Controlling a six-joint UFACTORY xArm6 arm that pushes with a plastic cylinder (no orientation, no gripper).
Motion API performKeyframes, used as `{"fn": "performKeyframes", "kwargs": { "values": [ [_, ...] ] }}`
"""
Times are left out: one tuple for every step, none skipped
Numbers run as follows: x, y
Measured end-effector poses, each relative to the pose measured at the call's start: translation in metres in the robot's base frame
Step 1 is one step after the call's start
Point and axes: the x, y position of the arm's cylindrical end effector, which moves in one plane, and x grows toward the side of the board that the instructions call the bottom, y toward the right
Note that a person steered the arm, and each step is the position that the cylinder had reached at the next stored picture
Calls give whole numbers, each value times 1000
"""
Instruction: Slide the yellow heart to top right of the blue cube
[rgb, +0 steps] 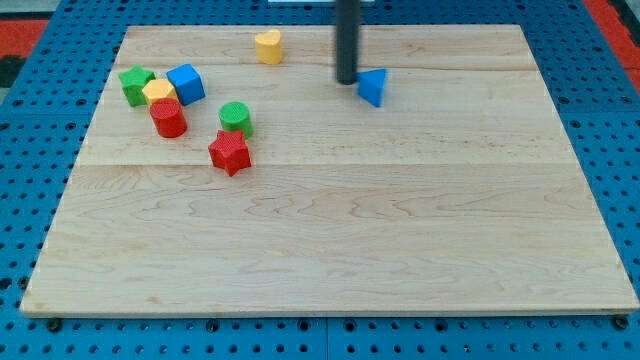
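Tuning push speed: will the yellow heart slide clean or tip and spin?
The yellow heart looks squat and flat-based, so it probably slides rather than tips. Its lobed outline may make it rotate under an off-centre push. My tip sits to its right, apart.

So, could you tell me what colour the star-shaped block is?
The star-shaped block is red, seen in the camera view.

Near the top centre of the frame we see our tip (346, 81) resting on the pale wooden board (330, 240), just left of the blue triangular block (373, 87). The yellow heart block (268, 46) sits further left by the top edge. In the upper left cluster the blue cube (186, 84), green star-like block (135, 84), yellow block (159, 93) and red cylinder (168, 118). The green cylinder (236, 118) and red star block (229, 152) lie just right of them.
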Motion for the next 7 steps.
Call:
{"fn": "performKeyframes", "kwargs": {
  "values": [
    [38, 69],
    [26, 56],
    [-63, 29],
    [-103, -28],
    [-98, -128],
    [-63, -178],
    [-20, -171]
  ]
}}
